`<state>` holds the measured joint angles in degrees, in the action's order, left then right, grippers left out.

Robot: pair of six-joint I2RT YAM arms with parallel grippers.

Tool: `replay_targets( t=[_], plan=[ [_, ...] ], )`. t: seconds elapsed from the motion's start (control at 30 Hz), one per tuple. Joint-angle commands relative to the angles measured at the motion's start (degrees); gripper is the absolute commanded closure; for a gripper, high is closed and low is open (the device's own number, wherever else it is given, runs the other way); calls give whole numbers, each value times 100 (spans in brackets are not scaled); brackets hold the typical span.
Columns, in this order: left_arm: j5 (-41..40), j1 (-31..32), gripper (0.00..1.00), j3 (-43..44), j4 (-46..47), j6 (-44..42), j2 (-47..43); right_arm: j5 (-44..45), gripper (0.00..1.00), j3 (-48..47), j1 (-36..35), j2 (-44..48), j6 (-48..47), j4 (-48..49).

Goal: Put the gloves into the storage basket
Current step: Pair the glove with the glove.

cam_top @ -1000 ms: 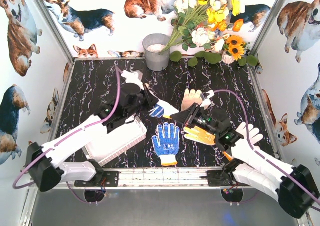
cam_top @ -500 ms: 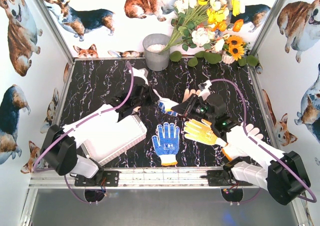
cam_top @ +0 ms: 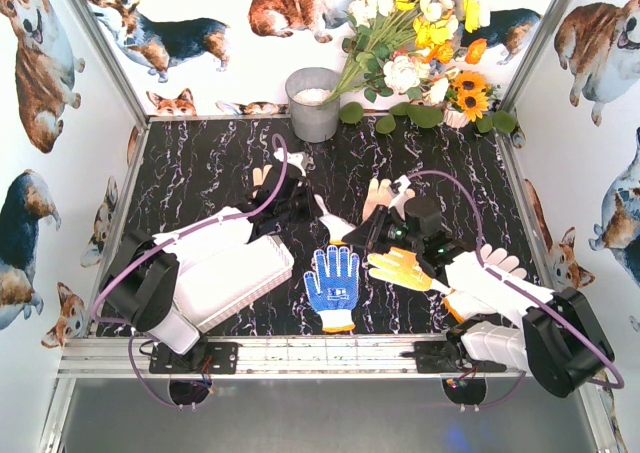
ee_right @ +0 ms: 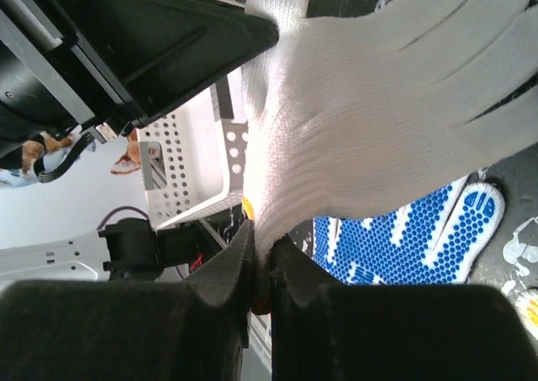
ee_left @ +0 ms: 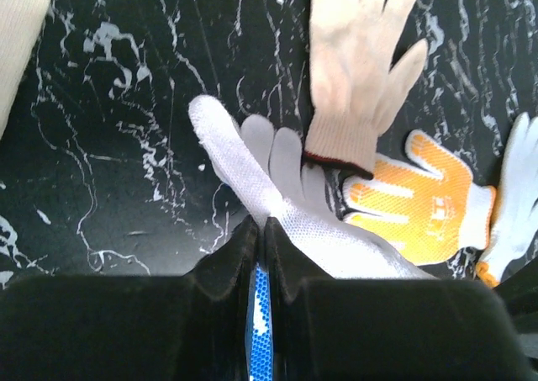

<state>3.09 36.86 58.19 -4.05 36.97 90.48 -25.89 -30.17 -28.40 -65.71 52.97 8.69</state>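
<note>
TOP: white glove (cam_top: 335, 225) mid-frame, strung between left gripper (cam_top: 312, 206) and right gripper (cam_top: 358, 237), probably a handover toward the storage basket (cam_top: 262, 273) at 8 o'clock | LEFT WRIST: jaws pinched tight on that glove; cream glove (ee_left: 357, 70) at 1 o'clock and yellow glove (ee_left: 416, 200) at 4 lie flat, waiting | RIGHT WRIST: jaws clamped on white knit; blue glove (ee_right: 403, 230) at 5 o'clock

Dotted blue glove (cam_top: 333, 285), yellow glove (cam_top: 402, 269), white glove (ee_right: 370, 120), white lattice basket (cam_top: 250, 273), black marbled table (cam_top: 200, 163)
</note>
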Motion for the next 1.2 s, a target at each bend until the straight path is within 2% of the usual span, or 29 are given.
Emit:
replay_targets(
  t=[0.0, 0.33, 1.17],
  plan=[
    [-238, -29, 100, -312, 117, -113, -163, -257, 100, 92, -183, -76, -66, 51],
    [-290, 192, 100, -598, -57, -68, -214, -5, 100, 293, -606, -13, 200, 18],
    [-458, 759, 99, -499, -982, -164, -596, -177, 100, 848, -834, 794, 566, -570]
  ],
)
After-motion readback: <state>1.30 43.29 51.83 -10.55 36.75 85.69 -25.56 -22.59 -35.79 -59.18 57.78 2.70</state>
